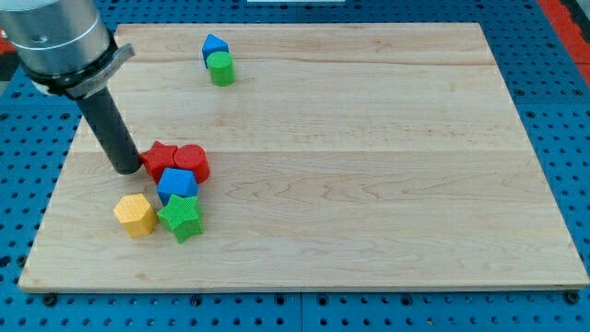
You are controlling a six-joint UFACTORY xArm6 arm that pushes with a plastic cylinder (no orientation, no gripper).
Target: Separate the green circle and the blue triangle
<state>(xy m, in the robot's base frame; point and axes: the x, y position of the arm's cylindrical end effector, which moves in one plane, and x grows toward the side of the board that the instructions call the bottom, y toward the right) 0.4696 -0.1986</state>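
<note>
Right now my tip (125,171) rests on the wooden board (369,184) near its left edge, touching or just beside the red star (160,159); being a bare rod, it has no fingers to open or close and holds nothing. Just to the right of that star sits a red round block (193,161), with a blue block (177,184) below them, a green star (181,218) lower again, and a yellow block (135,214) to the green star's left. All five crowd together beside my tip.

The task's pair lies well apart from all this, near the view's top: the blue triangle (214,47) with the green circle (220,69) touching it from below.

Both look like small rigid plastic pieces, probably light and quick to slide on smooth wood, so a gentle push should do. I cannot grasp; contact must be a side push. I judge the best spot is the seam between them, wedging in from the side, or pushing the green circle's upper flank downward, away from the blue triangle. A round block may roll off my tip if struck off-centre.
</note>
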